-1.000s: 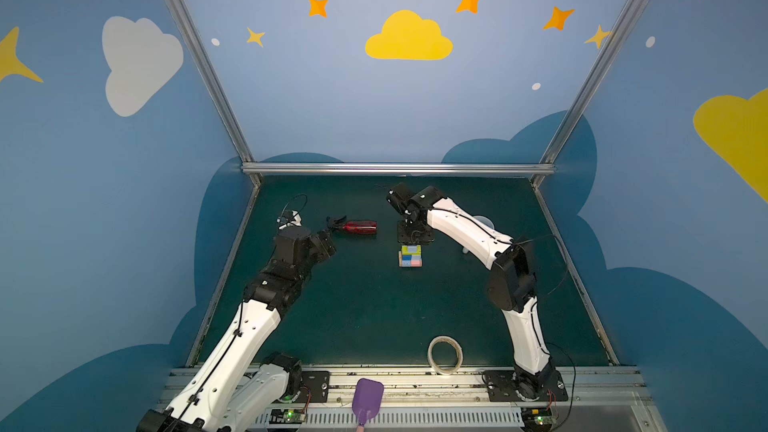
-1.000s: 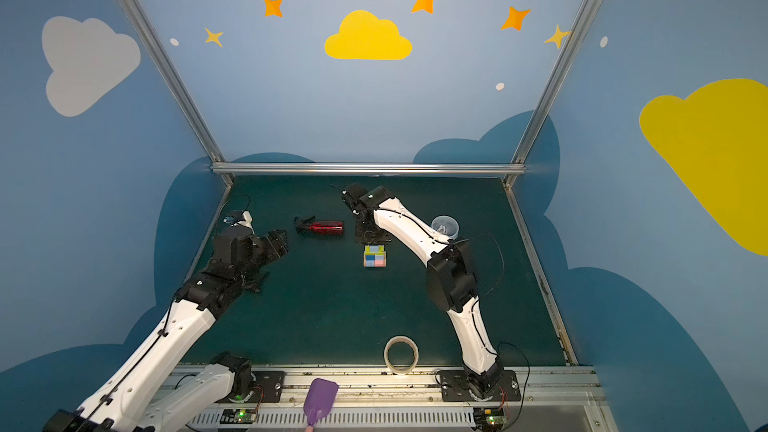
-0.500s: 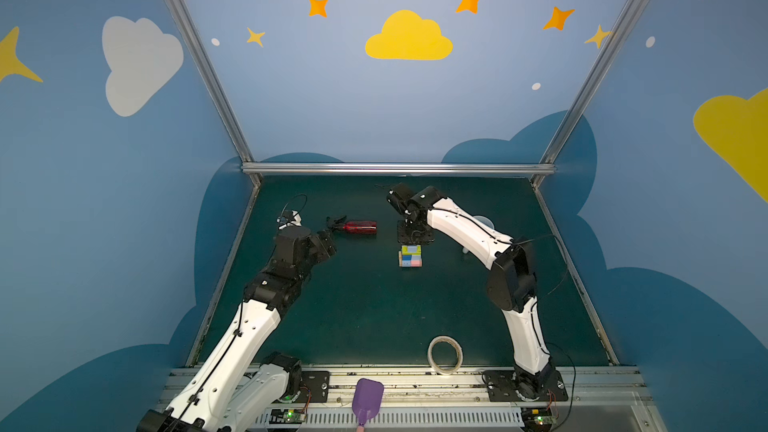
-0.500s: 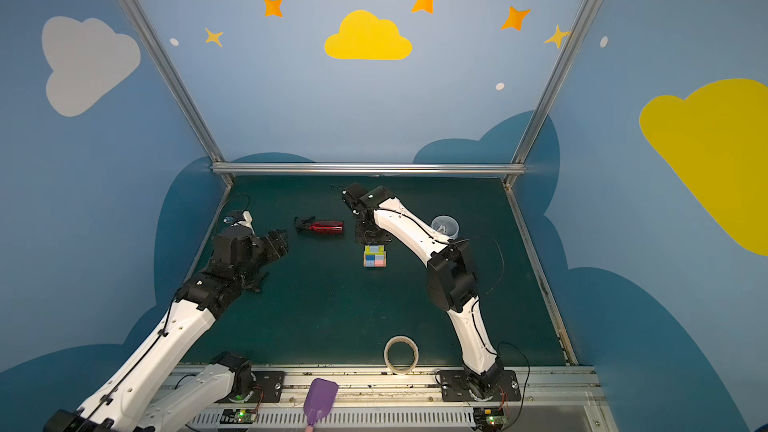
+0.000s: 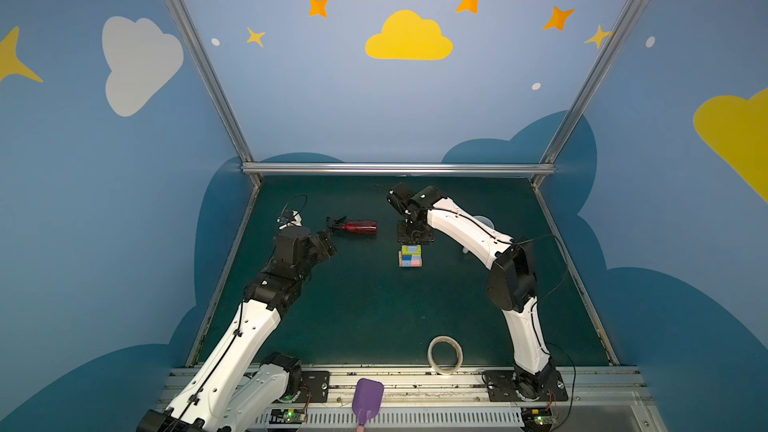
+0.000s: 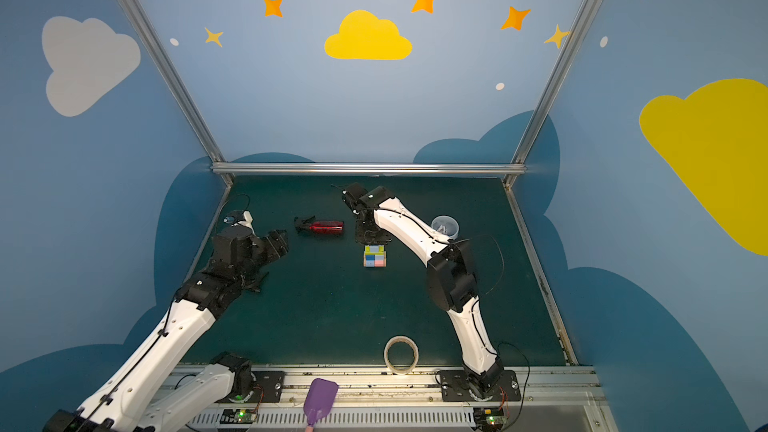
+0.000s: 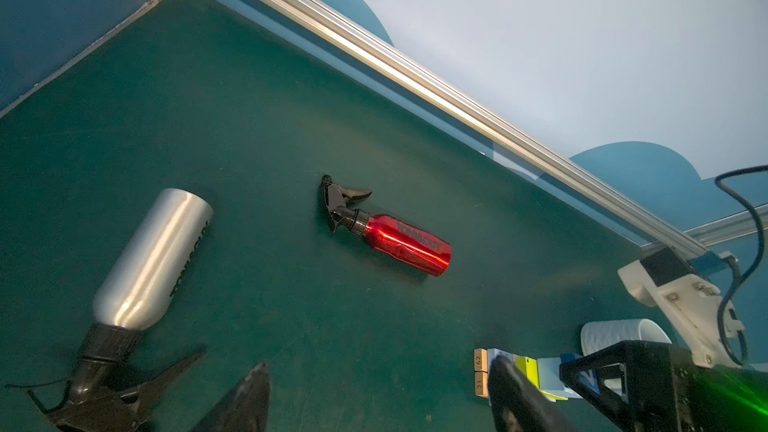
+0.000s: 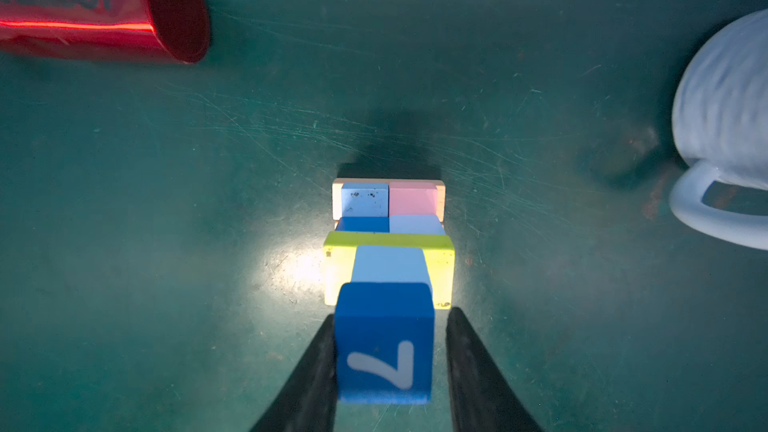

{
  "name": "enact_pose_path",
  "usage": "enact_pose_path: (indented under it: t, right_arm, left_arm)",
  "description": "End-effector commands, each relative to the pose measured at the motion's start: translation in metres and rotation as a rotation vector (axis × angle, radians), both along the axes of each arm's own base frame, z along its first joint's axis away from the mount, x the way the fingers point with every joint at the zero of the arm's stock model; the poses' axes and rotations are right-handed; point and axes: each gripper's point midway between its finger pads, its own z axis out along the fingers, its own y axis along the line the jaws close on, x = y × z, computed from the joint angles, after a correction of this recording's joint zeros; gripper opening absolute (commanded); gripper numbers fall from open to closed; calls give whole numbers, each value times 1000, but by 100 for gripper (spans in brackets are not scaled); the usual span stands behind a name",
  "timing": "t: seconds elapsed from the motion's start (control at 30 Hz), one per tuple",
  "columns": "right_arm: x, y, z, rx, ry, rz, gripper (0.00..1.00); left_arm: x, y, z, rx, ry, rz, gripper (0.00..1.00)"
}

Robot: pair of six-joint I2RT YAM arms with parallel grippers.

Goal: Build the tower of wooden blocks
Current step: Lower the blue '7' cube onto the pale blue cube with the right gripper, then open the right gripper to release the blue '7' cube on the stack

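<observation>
The wood block tower (image 5: 410,257) (image 6: 375,257) stands mid-table. It has orange flats at the base, pink and blue blocks above them, then a yellow-green flat (image 8: 442,272) and a light-blue cube (image 8: 390,264). A dark blue cube marked "7" (image 8: 384,351) sits on top, directly over the light-blue cube. My right gripper (image 8: 390,313) (image 5: 413,239) reaches down around that cube. One finger (image 8: 320,367) lies against it and the other stands a narrow slit off. My left gripper (image 7: 380,365) (image 5: 328,241) hovers wide open and empty, left of the tower (image 7: 525,367).
A red spray bottle (image 5: 360,227) (image 8: 104,6) lies left of the tower. A silver spray bottle (image 7: 149,255) lies by my left gripper. A pale mug (image 6: 444,226) (image 8: 723,127) sits to the right, behind my right arm. A tape roll (image 5: 444,354) and a purple tool (image 5: 368,398) are at the front edge.
</observation>
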Motion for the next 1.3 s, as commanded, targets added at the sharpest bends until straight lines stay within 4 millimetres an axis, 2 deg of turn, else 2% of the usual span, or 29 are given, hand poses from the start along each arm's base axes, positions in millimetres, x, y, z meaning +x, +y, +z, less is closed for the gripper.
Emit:
enact_pose_path:
  t: [0.0, 0.5, 0.63, 0.77, 1.27]
  right_arm:
    - [1, -6, 0, -10, -1, -16, 40]
    - [0, -6, 2, -6, -2, -17, 41]
    - [1, -4, 4, 6, -7, -12, 49]
    - [1, -1, 7, 19, -14, -6, 52]
    - [-2, 9, 11, 58, -13, 12, 52]
  left_arm:
    - [1, 1, -1, 0, -6, 4, 82]
    - [2, 1, -1, -2, -4, 0, 82]
    - [1, 1, 0, -2, -8, 1, 82]
    - [1, 2, 0, 0, -8, 3, 82]
    - [0, 1, -1, 0, -4, 0, 82]
